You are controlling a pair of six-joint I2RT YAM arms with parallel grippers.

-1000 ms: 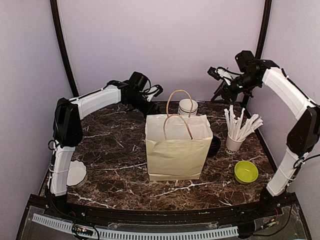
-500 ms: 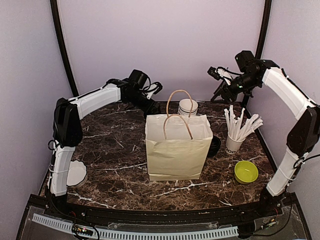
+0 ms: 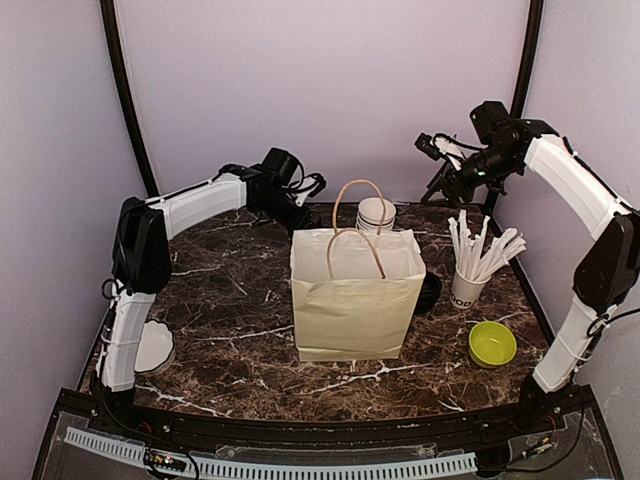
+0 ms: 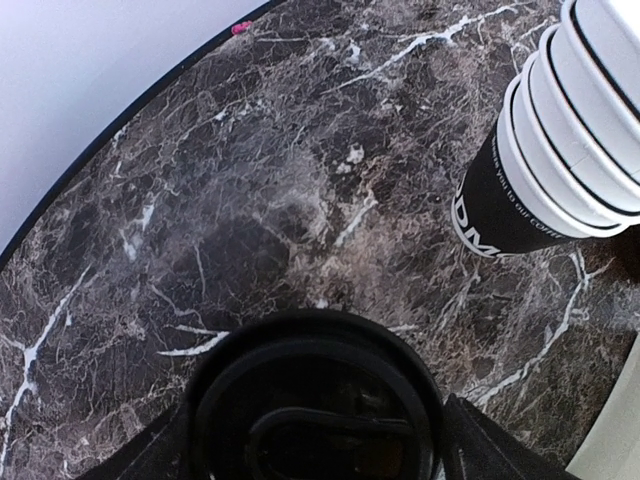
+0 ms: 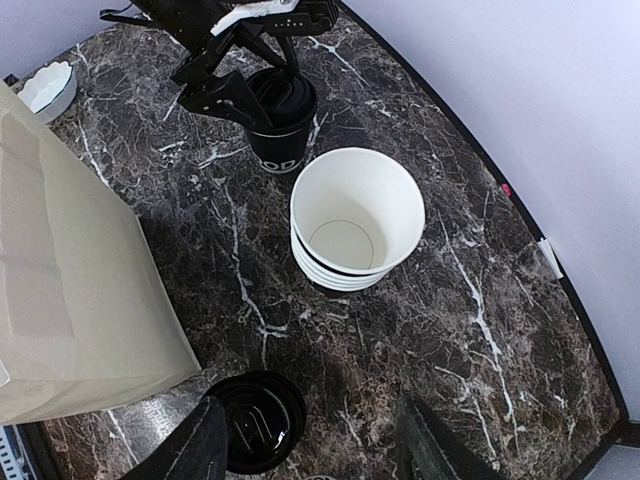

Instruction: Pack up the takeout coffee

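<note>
One lidded cup [image 5: 280, 140] stands beyond the far-left corner of the paper bag [image 3: 350, 300], left gripper [image 5: 272, 105] closing round it; lift upright (lid level) clear of the rim, then lower inside; right gripper [image 5: 312, 448] hangs far right, jaws wide, empty.
</note>
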